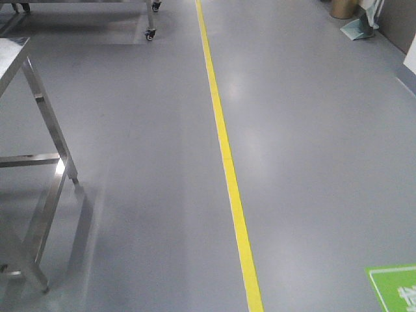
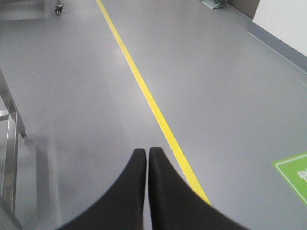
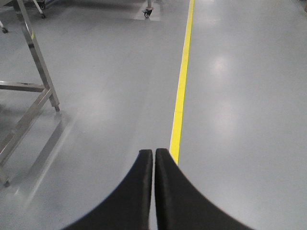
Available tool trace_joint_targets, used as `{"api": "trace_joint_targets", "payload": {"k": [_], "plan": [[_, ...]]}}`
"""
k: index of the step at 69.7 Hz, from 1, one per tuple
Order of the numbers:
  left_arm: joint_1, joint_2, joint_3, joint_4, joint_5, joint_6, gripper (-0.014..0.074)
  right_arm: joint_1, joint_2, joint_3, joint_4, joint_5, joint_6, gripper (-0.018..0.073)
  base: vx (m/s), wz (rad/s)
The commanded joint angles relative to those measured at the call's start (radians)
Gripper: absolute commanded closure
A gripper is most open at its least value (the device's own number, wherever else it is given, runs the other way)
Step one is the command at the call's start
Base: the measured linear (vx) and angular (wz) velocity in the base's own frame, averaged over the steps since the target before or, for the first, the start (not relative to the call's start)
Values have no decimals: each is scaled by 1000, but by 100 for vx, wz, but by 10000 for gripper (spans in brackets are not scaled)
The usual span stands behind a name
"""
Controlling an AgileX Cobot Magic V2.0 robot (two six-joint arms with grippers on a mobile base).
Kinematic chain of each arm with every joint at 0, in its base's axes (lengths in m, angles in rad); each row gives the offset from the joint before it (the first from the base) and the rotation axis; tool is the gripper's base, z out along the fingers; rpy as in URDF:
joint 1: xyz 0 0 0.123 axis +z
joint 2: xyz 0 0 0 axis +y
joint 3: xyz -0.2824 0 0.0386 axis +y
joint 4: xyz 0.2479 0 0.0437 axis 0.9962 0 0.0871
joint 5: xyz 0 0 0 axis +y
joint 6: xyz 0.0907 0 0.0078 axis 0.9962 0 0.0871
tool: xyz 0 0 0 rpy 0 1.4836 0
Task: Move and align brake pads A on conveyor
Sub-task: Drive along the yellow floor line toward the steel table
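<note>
Bench frame stands at my left, yellow line runs up the grey floor, green marking sits far right. My left hand and right hand are clenched, grasping nothing. I cannot tell where the brake pads or the conveyor are.

One yellow floor stripe is running near to far, one shiny steel table frame standing left, one green floor marking lying near right.

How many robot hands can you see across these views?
2. The left hand is low in the left wrist view, the right hand low in the right wrist view; both shut.
</note>
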State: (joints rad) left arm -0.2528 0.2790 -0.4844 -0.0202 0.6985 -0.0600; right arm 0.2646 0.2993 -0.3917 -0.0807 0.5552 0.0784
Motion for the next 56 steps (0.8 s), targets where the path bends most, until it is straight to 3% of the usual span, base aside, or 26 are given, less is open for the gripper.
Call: {"api": "trace_joint_targets", "payload": {"k": [1, 56], "plan": [[-7, 11, -24, -3, -71, -1, 602, -1, 9, -26, -12, -69, -6, 563, 54, 7], [-7, 11, -24, -3, -71, -1, 602, -1, 9, -26, -12, -70, -6, 563, 53, 7]]}}
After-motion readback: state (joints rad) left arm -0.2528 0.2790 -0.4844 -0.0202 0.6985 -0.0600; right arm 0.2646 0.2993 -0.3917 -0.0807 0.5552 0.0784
